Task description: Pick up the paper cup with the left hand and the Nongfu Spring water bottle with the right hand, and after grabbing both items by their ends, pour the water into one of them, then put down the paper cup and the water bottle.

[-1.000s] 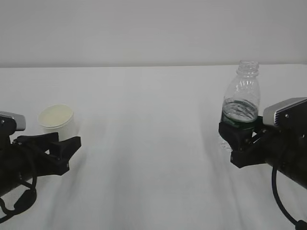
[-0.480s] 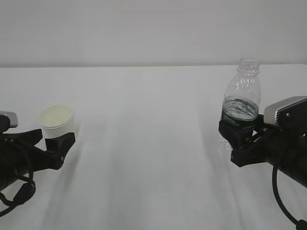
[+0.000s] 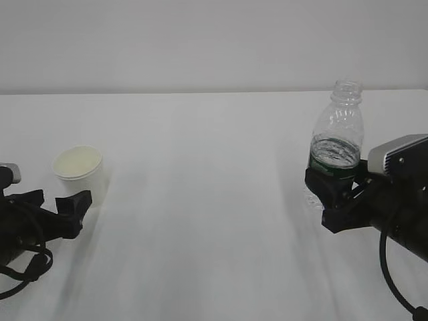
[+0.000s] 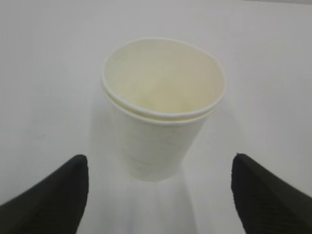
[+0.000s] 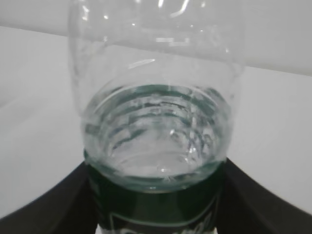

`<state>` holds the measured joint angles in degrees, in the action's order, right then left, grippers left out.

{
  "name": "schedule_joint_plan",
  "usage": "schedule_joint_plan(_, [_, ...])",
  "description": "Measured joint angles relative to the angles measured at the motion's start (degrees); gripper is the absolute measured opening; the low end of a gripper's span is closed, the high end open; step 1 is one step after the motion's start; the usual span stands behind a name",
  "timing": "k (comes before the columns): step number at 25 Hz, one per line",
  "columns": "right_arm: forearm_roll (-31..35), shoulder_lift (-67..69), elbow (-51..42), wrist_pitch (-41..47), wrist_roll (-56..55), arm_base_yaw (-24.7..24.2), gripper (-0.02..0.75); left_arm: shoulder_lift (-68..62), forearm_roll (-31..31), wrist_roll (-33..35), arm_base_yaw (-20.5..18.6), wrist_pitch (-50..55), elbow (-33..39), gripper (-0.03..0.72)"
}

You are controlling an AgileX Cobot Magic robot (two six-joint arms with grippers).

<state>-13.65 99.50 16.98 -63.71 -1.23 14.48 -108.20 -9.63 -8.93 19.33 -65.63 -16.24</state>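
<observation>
The cream-white paper cup (image 3: pixel 80 170) stands upright on the white table at the left, and its inside shows no water in the left wrist view (image 4: pixel 161 117). My left gripper (image 3: pixel 55 204) sits just in front of it, low and open wide. Its two black fingertips (image 4: pixel 73 180) flank the cup's base without touching it. At the right, the uncapped Nongfu Spring water bottle (image 3: pixel 338 134) stands upright with my right gripper (image 3: pixel 332 192) shut on its dark green label band. The right wrist view shows water in the bottle (image 5: pixel 156 122) down at label height, between the black fingers (image 5: pixel 58 207).
The white table (image 3: pixel 207 200) runs back to a plain pale wall. Nothing else shows on it between the cup and the bottle.
My left gripper has spread wider and drawn back to the left, away from the cup, which stays standing where it was. The right gripper and bottle have not moved.
</observation>
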Motion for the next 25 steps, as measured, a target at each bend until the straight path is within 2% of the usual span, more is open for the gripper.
schedule_joint_plan(25, [0.0,0.0,0.0,0.0,1.5,0.0,0.466,-9.6,-0.6,0.6,0.0,0.0,-10.3,0.682])
